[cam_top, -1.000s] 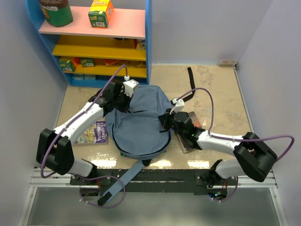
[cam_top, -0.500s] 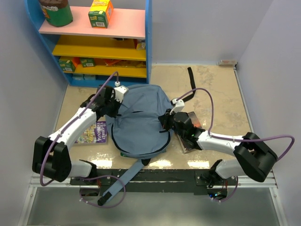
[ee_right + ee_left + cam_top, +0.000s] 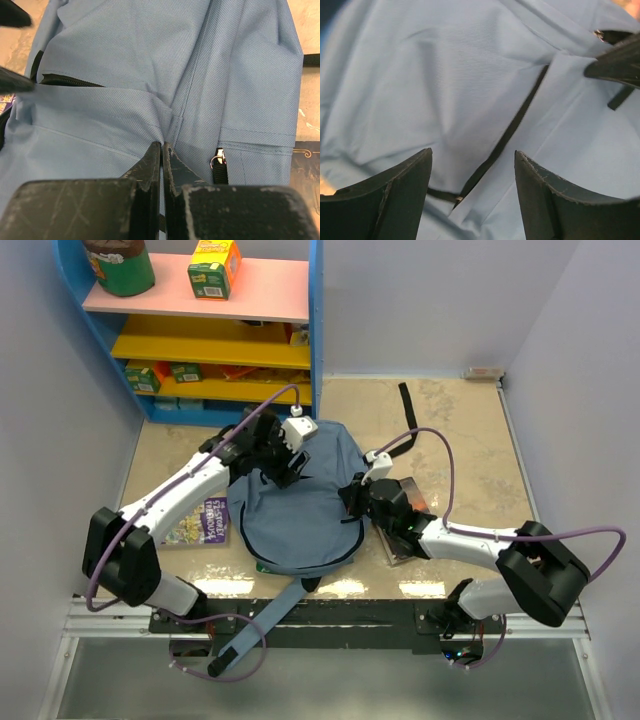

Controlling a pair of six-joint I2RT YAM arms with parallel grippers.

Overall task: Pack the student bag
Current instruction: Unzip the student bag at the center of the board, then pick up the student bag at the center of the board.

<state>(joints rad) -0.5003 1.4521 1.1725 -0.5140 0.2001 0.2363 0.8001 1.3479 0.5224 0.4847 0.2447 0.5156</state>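
left hand (image 3: 472,151) spread over student bag (image 3: 445,75) | fine-woven slate-blue cloth, creased

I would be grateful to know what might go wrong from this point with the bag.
1. The left end effector is open above the bag's zipper line; closing there may catch loose fabric instead.
2. The right end effector pinches only a thin fold of it, which might slip if pulled.
3. Dragging the bag could push the book at its left edge.
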